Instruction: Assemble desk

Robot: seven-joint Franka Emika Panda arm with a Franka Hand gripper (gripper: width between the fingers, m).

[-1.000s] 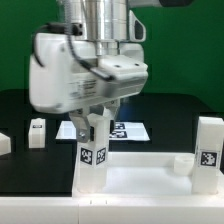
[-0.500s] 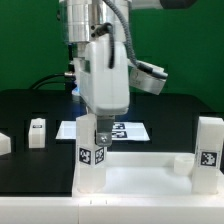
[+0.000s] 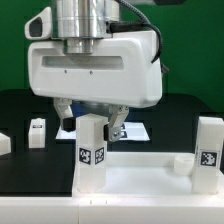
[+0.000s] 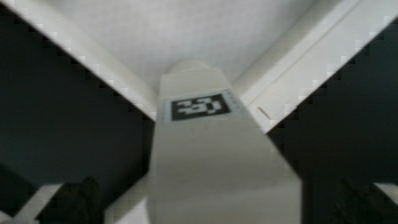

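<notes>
There are no words or brand names to read. The only marks are black-and-white square tags. One tag (image 3: 92, 156) is on the front of the standing leg (image 3: 92, 138). In the wrist view a tag (image 4: 201, 106) also shows on that leg (image 4: 205, 165), about halfway down. Another tag (image 3: 208, 158) is on the second leg (image 3: 210, 145), which stands at the exterior view's right. More tags are on the marker board (image 3: 137, 130), which lies flat on the black table (image 3: 175, 112) behind the gripper.

The gripper (image 3: 92, 120) is wide open and holds nothing. One of its fingers (image 3: 118, 120) hangs on each side of the standing leg's top, and there is a gap at each side. In the wrist view the dark fingers (image 4: 71, 200) are well apart from the leg.

The standing leg is upright at the corner of the white desk top (image 3: 150, 182), on the exterior view's left. The desk top lies flat at the front of the table. A small leg (image 3: 37, 132) sits alone on the table, farther to the exterior view's left.

A second ago the gripper is closed on the leg's top. Half a second ago the hand is turned so its thin side faces the exterior view. Now its wide side faces the exterior view and the fingers are off the leg. The leg is in the same spot in all three pictures.
</notes>
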